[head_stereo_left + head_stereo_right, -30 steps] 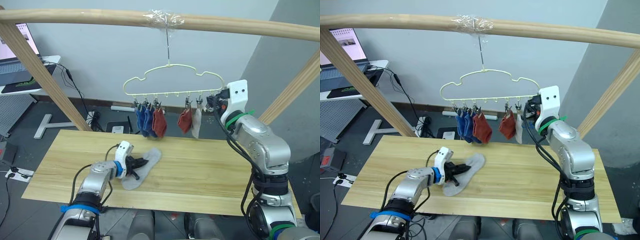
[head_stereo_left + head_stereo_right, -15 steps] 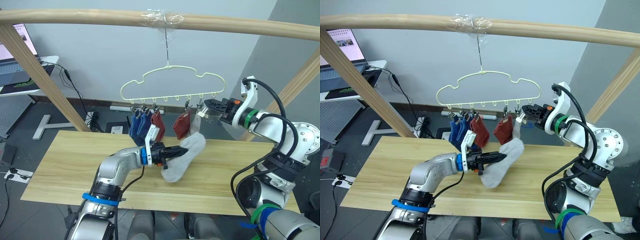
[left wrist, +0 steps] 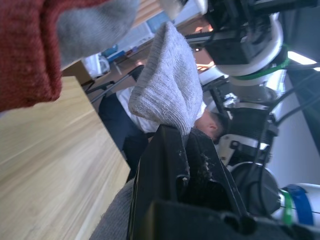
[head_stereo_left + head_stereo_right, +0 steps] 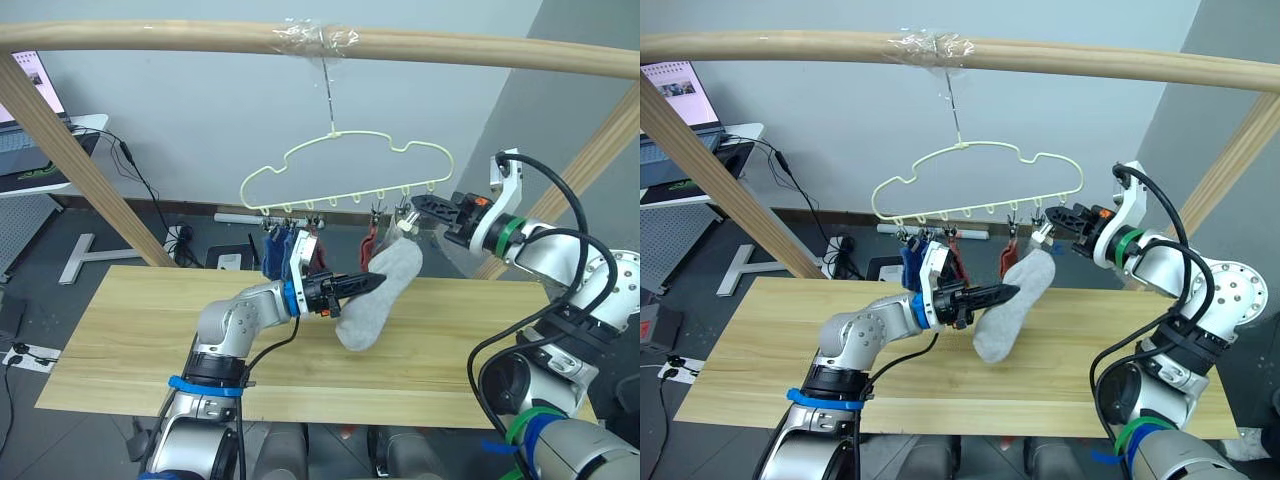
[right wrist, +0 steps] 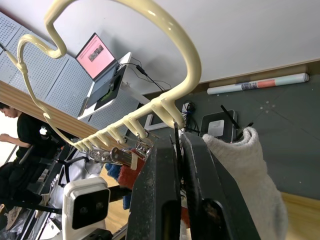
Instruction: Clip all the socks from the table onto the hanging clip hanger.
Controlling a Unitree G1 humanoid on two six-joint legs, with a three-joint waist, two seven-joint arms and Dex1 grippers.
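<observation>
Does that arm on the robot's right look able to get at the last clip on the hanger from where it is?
Probably yes. The right gripper is already at the end clip of the clip hanger, with nothing between them; the grey sock in the left gripper hangs just below.

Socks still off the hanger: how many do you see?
1: a grey sock held up by the left gripper, its top near the right gripper and the hanger. The table holds none.

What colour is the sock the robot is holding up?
Light grey sock, clearest in the left eye view.
</observation>
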